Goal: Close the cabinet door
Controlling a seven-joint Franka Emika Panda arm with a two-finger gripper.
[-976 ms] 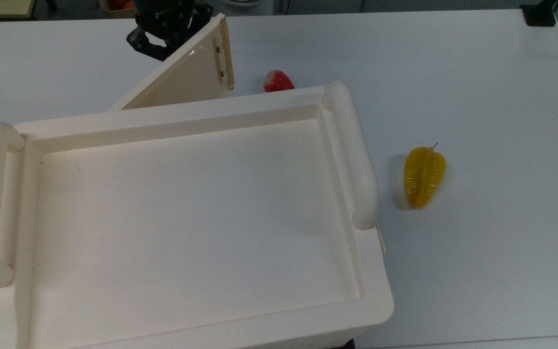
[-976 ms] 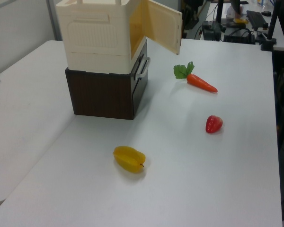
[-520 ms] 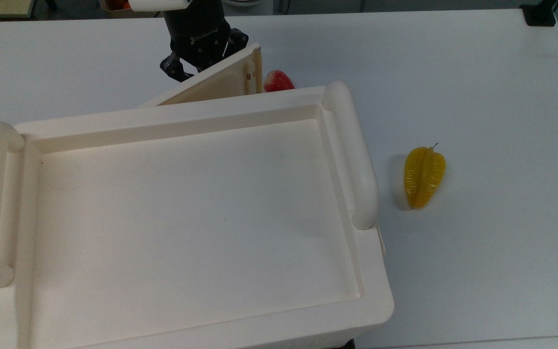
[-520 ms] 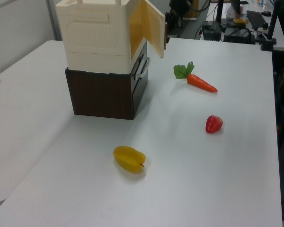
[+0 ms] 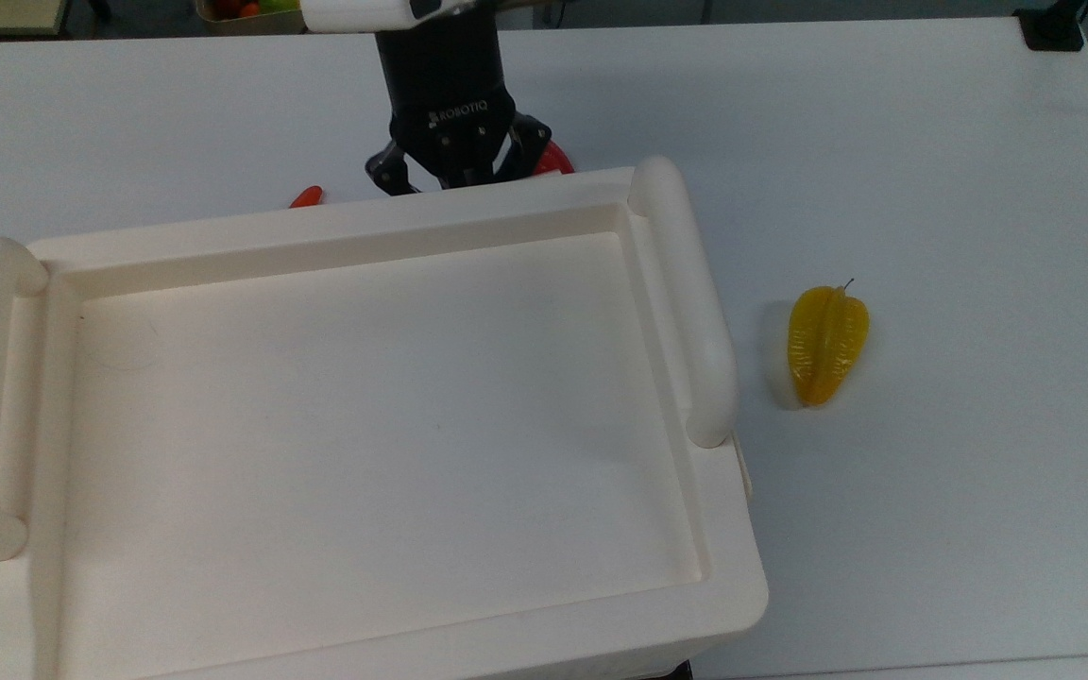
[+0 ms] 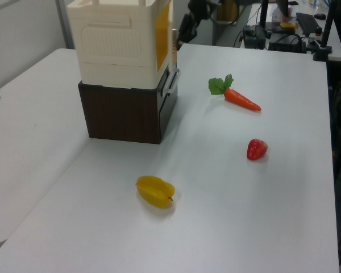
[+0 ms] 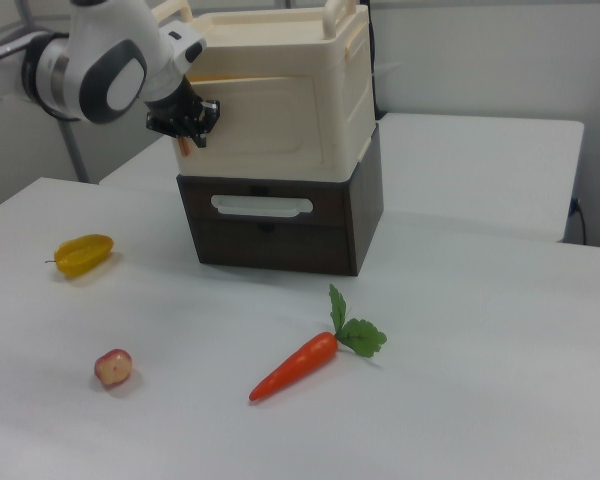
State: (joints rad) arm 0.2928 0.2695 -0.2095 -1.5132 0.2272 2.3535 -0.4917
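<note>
gripper (image 7: 185,128) is pressing at the door's 9 o'clock edge, fingers shut, holding nothing | cabinet door (image 7: 270,125) is lying almost flat against the cabinet (image 7: 345,95) front | task is nearly finishing; only a last push is left

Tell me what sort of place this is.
Probably a robotics lab: a robot arm's pincer works at a cream cabinet on a white table with toy produce such as a carrot; monitor stands and cables behind.
</note>
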